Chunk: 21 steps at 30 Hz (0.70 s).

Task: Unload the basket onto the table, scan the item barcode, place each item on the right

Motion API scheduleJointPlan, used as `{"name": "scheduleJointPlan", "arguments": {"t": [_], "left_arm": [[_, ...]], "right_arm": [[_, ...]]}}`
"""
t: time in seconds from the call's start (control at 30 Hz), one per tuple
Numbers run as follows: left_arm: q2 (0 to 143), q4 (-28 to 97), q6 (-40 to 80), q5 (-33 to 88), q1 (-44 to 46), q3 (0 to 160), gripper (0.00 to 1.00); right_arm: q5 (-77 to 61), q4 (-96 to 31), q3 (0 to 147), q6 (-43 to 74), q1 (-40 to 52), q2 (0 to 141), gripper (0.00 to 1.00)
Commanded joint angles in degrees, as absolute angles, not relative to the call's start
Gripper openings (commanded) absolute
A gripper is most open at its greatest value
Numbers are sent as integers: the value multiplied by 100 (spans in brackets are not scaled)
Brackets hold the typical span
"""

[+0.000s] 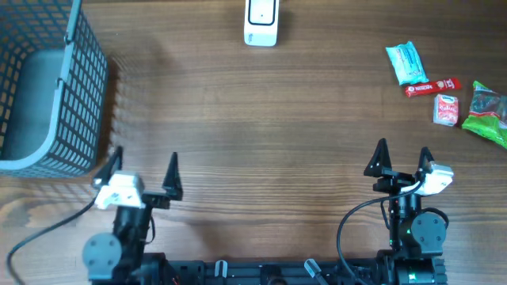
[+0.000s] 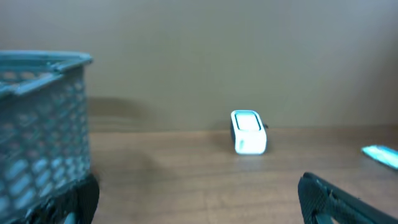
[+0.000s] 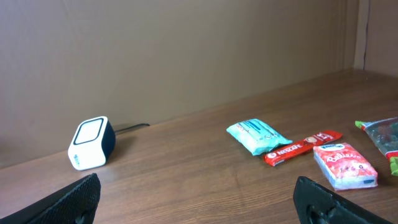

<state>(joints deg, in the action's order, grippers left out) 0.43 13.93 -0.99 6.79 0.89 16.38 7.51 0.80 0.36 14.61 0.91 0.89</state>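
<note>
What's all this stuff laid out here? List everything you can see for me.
basket: one, blue-grey, left side of table
scanner: one, white, far edge, middle
teal packet: one, teal, far right
Nescafe stick: one, red, beside teal packet
small packet: one, red and white, right
green bag: one, green, right edge
table: one, brown wood
left gripper: one, black, open, empty
right gripper: one, black, open, empty

The red stick sachet (image 3: 303, 147) reads "NESCAFE" in white. Lettering on the teal pack (image 3: 257, 135) and red-and-white pack (image 3: 345, 165) is too blurred
</note>
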Motion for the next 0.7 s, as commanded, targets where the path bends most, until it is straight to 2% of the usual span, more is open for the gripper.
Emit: {"name": "scheduleJointPlan", "arguments": {"t": [0.0, 0.3, 0.67], "left_arm": [[21, 991, -270, 777, 320, 991, 100], [21, 679, -425, 770, 403, 169, 100], [21, 482, -425, 458, 445, 75, 100]], "right_arm": [[637, 93, 32, 1365, 71, 43, 99], [637, 93, 32, 1363, 71, 43, 100], [637, 93, 32, 1365, 71, 43, 100]]}}
